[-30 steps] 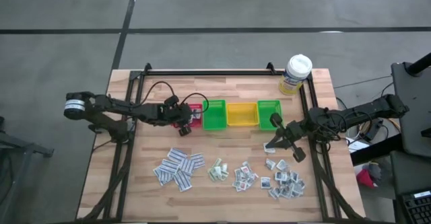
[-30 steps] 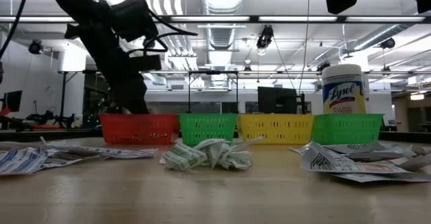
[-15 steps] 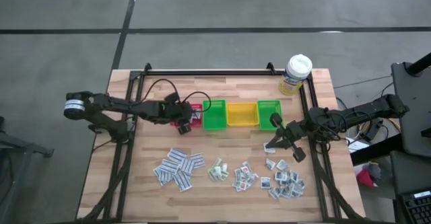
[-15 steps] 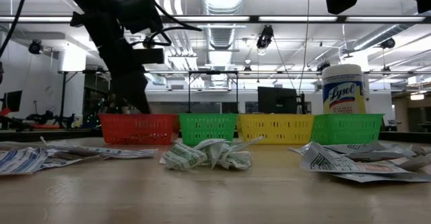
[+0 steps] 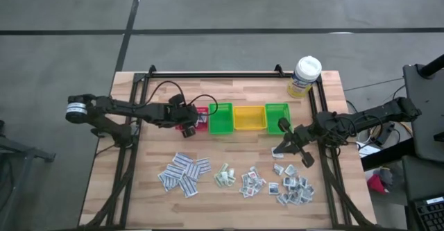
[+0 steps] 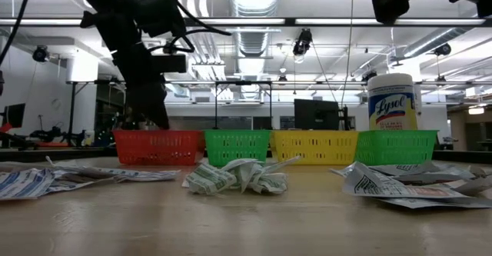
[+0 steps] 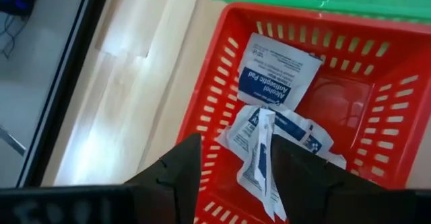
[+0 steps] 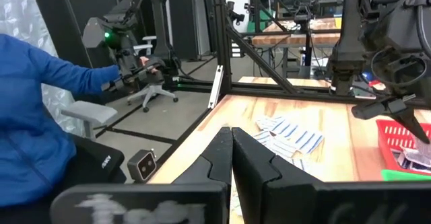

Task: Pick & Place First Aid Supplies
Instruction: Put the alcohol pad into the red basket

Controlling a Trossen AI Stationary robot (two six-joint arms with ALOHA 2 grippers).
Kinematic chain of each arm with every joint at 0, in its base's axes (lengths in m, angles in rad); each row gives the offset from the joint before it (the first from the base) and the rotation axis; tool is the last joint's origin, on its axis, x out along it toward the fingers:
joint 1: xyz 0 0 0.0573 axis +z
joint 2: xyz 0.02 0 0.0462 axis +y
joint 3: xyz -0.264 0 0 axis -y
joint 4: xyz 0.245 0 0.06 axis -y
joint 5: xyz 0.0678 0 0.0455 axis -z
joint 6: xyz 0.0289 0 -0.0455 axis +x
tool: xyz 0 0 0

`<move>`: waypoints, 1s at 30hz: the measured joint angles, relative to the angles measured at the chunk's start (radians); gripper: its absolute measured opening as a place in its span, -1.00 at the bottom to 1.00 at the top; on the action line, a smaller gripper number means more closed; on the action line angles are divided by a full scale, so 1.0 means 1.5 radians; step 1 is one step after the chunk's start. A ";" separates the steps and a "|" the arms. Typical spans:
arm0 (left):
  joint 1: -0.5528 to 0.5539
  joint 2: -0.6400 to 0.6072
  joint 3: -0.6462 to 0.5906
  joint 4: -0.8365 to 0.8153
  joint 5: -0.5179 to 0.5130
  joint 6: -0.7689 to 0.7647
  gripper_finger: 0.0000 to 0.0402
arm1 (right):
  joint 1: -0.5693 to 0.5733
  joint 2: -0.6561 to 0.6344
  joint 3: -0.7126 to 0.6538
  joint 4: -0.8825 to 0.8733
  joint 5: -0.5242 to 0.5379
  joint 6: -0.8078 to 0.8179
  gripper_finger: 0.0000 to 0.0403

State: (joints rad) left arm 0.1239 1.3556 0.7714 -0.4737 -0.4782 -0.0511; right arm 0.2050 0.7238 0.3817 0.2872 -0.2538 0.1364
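The first aid supplies are small white paper packets. Several lie in heaps near the table's front: striped strips [image 5: 184, 173], a greenish heap [image 5: 223, 175], and squarish ones [image 5: 253, 182] [image 5: 295, 188]. A few packets [image 7: 276, 76] lie in the red bin [image 5: 202, 118]. My left gripper [image 7: 236, 153] hangs open over that bin, pointing steeply down. A folded strip [image 7: 261, 163] in the bin shows between its fingers. My right gripper [image 5: 286, 148] is shut and held level above the table's right part, behind the squarish heap.
A green bin [image 5: 221, 118], a yellow bin [image 5: 250, 118] and another green bin [image 5: 277, 115] stand in a row right of the red one. A white-capped bottle [image 5: 305, 76] stands at the far right corner. A person's blue sleeve [image 8: 40, 83] shows beyond the table.
My left arm's wrist has tipped and risen slightly over the red bin. The right arm has kept still.
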 joint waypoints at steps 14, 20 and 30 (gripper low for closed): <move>0.000 -0.001 0.066 -0.054 -0.015 0.034 -0.15 | 0.000 0.000 -0.012 0.001 -0.003 0.002 -0.96; -0.001 -0.003 0.108 -0.144 -0.010 -0.006 -0.15 | 0.000 0.000 -0.012 0.001 -0.005 -0.001 -0.96; -0.042 -0.094 0.097 -0.182 0.034 -0.078 -0.15 | 0.000 -0.001 -0.012 -0.029 -0.005 -0.003 -0.96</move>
State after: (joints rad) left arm 0.0607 1.2142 0.9167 -0.7472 -0.4278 -0.1681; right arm 0.2050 0.7231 0.3630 0.2435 -0.2611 0.1317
